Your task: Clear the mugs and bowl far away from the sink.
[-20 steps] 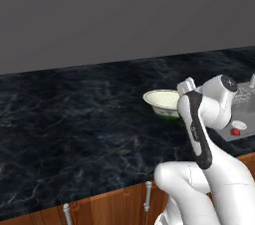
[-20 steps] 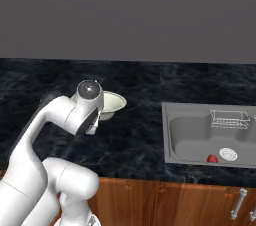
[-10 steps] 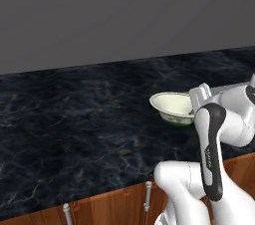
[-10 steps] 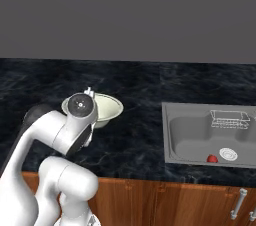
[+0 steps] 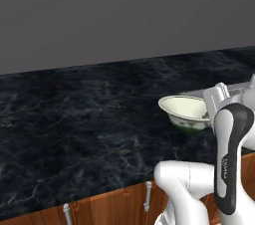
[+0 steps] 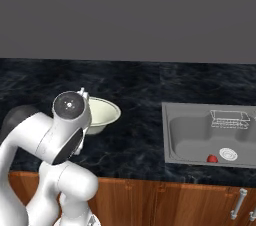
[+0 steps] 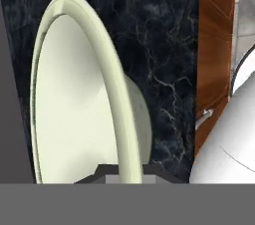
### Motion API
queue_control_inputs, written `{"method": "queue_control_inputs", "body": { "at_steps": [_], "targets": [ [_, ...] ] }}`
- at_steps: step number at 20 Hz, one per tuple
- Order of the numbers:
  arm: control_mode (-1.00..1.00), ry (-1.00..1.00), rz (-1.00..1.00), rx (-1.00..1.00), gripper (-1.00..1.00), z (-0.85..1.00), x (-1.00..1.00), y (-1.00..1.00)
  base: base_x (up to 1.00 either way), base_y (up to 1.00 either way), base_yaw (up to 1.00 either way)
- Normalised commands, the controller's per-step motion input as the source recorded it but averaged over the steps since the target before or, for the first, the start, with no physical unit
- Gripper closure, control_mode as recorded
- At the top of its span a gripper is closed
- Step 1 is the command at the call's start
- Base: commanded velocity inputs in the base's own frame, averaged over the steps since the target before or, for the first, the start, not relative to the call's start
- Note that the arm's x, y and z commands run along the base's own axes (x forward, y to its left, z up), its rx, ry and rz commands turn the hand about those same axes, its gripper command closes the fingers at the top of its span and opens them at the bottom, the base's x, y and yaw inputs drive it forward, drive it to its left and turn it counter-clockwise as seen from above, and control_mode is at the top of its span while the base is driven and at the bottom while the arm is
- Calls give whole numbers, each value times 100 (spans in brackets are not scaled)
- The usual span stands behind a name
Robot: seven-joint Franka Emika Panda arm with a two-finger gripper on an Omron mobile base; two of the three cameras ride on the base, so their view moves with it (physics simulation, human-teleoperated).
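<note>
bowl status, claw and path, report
Claw shut on the bowl's rim. Bowl carried just above the dark counter, left of the sink. Nothing in the way on the counter ahead.

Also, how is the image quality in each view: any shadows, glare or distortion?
Left base view: even light, with a soft shadow under the bowl. Right base view: sharp, no glare on the sink. Hand view: the bowl's rim looks stretched by closeness; the gripper is partly cropped.

Both base cameras are looking forward and down from behind the arm, sharing the bowl [image 5: 185, 111] held above the counter [image 5: 84, 119]; the hand camera is peering close along the bowl's rim.
</note>
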Motion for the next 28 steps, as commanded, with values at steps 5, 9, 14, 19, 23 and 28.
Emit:
{"method": "queue_control_inputs", "body": {
  "at_steps": [5,9,14,19,23,28],
  "targets": [
    [100,-10,-8,0,100,1,-56,13,-4,0,-3],
    [100,0,0,0,100,0,0,0,-54,-2,-33],
    [100,0,0,0,100,0,0,0,-8,0,-94],
    [100,0,0,0,100,0,0,0,0,0,-100],
    [100,0,0,0,100,0,0,0,0,0,-100],
    [100,0,0,0,100,0,0,0,0,0,-100]
  ]
}}
